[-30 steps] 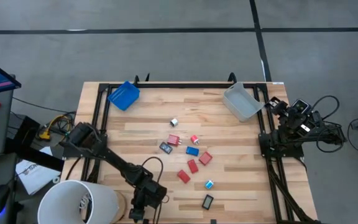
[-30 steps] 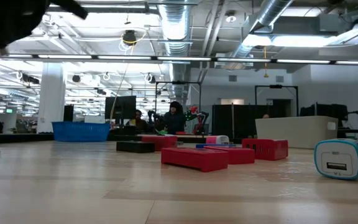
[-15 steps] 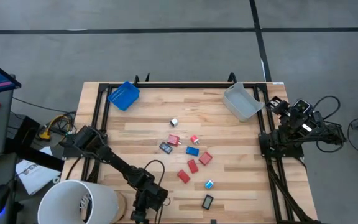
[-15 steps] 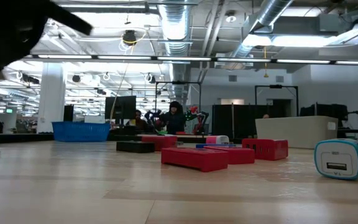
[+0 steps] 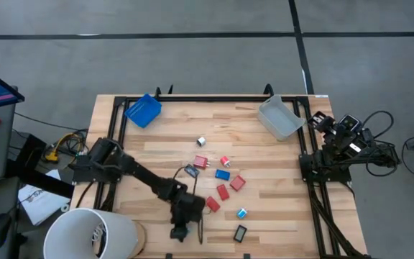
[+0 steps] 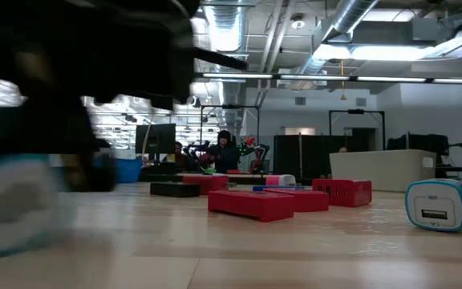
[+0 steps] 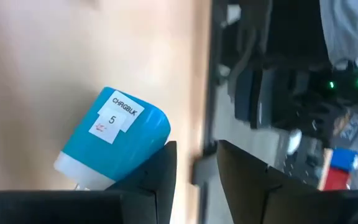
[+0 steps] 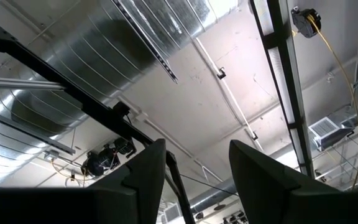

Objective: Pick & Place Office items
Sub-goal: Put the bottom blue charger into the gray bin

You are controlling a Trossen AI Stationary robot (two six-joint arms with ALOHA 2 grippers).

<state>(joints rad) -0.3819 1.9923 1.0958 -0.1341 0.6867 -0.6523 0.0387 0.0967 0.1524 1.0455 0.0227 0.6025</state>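
Small office items lie loose mid-table: red blocks (image 5: 223,192), a blue block (image 5: 223,174), a cyan bit (image 5: 241,213), black rectangles (image 5: 240,232). My left gripper (image 5: 180,230) is low over the table near its near edge, left of the items, fingers open (image 7: 197,155) with nothing between them. A cyan block with a white label (image 7: 114,146) lies on its side beside one finger; it shows blurred in the low view (image 6: 14,205). My right gripper (image 8: 194,162) waits open off the table's right edge (image 5: 347,128), pointing at the ceiling. My left gripper has the outer side of one finger (image 7: 163,168) right against the cyan block's rounded end (image 7: 151,140); I cannot tell whether they touch. The block lies on its side on the table, outside the gap between the fingers.
A blue tray (image 5: 143,110) stands at the far left and a clear grey bin (image 5: 279,117) at the far right. A white bucket (image 5: 88,234) stands off the near left corner. Red blocks (image 6: 251,203) and a cyan block (image 6: 438,205) show in the low view.
My left gripper has gone from the near edge toward the table's right edge and the items, and now fills the left of the low view. The cyan block has come into the low view at the left, blurred.
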